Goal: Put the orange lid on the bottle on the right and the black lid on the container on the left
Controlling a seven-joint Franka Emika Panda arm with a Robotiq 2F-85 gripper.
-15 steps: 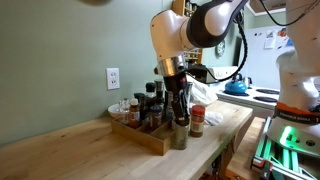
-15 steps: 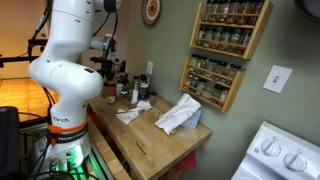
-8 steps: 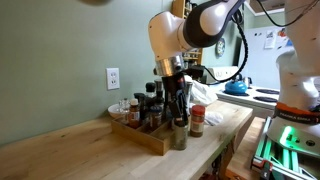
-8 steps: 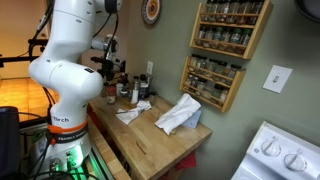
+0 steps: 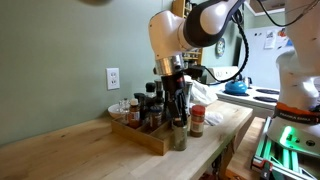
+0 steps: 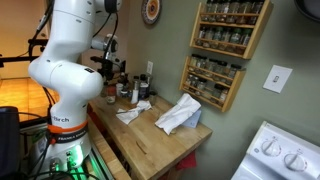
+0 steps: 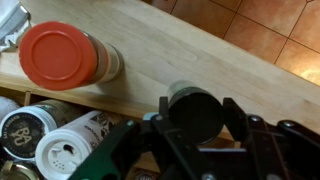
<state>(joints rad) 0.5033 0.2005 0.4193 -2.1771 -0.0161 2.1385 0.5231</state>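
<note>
In the wrist view my gripper (image 7: 198,108) is shut on the black lid (image 7: 195,116), one finger on each side of it. The lid sits on top of the container, whose glass body is hidden below it here. In an exterior view the container (image 5: 179,137) stands on the wooden counter just under my gripper (image 5: 178,118). The orange lid (image 7: 58,55) is on the bottle (image 5: 197,121), which stands upright on the counter close beside the container.
A wooden tray (image 5: 143,137) holding several spice jars lies against the container's far side; two white-capped jars (image 7: 68,148) show at the wrist view's bottom. A white bowl (image 5: 117,109) sits by the wall. Crumpled cloths (image 6: 176,115) lie further along the counter.
</note>
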